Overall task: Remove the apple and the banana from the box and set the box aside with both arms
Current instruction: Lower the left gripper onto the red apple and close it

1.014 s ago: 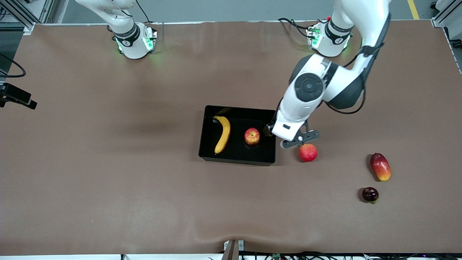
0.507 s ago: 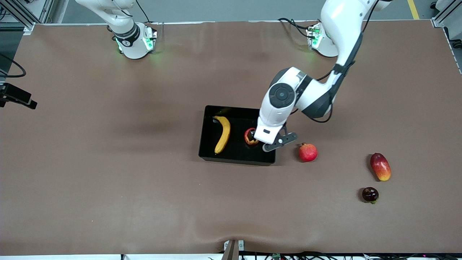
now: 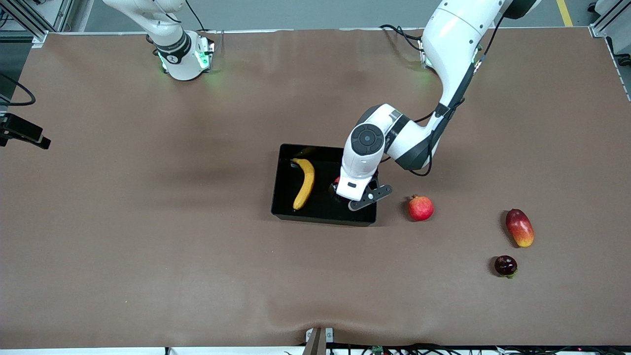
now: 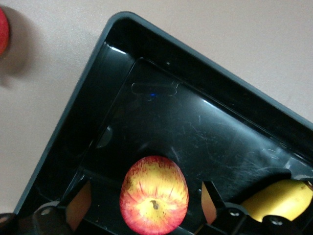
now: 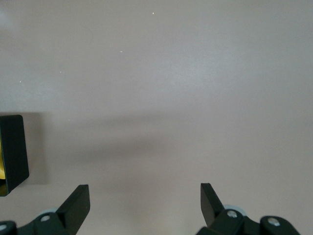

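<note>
From the front, the shallow glossy black plastic tray (image 3: pixel 323 209) sits mid-table; the long curved yellow banana (image 3: pixel 304 183) lies inside it toward the right arm's end; the small round apple (image 3: pixel 336 183), red with yellow streaks, also lies in the tray, mostly hidden under the left gripper (image 3: pixel 351 196), which hangs low over it; a red crowned pomegranate (image 3: pixel 420 208) rests on the brown table (image 3: pixel 148 246) just beside the tray, toward the left arm's end, with an oblong red-orange mango (image 3: pixel 519 228) and a small dark round fruit (image 3: pixel 505 265) well apart from it; the right arm waits at its base, its gripper only partly in this view.

In the left wrist view, the dark fingers (image 4: pixel 214 200) stand wide, one on each side of the apple (image 4: pixel 154 200), not touching it; the banana's end (image 4: pixel 279 199) shows beside one finger.

In the right wrist view, the right gripper (image 5: pixel 145 199) hangs over bare table, fingers spread wide and empty; a corner of the tray (image 5: pixel 13 149) shows at the edge.
</note>
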Controlling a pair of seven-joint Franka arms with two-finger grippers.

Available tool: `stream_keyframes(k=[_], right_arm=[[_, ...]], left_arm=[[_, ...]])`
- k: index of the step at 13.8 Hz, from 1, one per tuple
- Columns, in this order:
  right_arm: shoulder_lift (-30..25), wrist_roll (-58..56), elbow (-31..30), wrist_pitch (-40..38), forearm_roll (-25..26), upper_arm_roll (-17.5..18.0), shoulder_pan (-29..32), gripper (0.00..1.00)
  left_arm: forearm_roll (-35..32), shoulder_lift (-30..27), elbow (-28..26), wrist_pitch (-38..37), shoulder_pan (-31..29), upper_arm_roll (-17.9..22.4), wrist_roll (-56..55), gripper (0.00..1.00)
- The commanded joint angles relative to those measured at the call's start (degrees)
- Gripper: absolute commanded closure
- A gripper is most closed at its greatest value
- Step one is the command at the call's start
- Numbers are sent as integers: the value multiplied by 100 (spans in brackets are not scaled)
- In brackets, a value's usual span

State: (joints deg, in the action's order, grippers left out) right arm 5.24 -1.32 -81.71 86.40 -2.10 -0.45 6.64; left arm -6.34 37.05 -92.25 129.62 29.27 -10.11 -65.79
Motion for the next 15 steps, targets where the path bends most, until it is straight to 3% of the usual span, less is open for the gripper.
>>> stream_keyframes(k=[1, 15], right_arm=[[29, 36, 41, -27, -80, 36, 48, 0], [38, 53, -11, -62, -80, 36, 57, 0]], left_arm=[[-157, 136, 128, 143, 52, 36, -145, 0], [-473, 391, 76, 450, 52, 45, -153, 0]])
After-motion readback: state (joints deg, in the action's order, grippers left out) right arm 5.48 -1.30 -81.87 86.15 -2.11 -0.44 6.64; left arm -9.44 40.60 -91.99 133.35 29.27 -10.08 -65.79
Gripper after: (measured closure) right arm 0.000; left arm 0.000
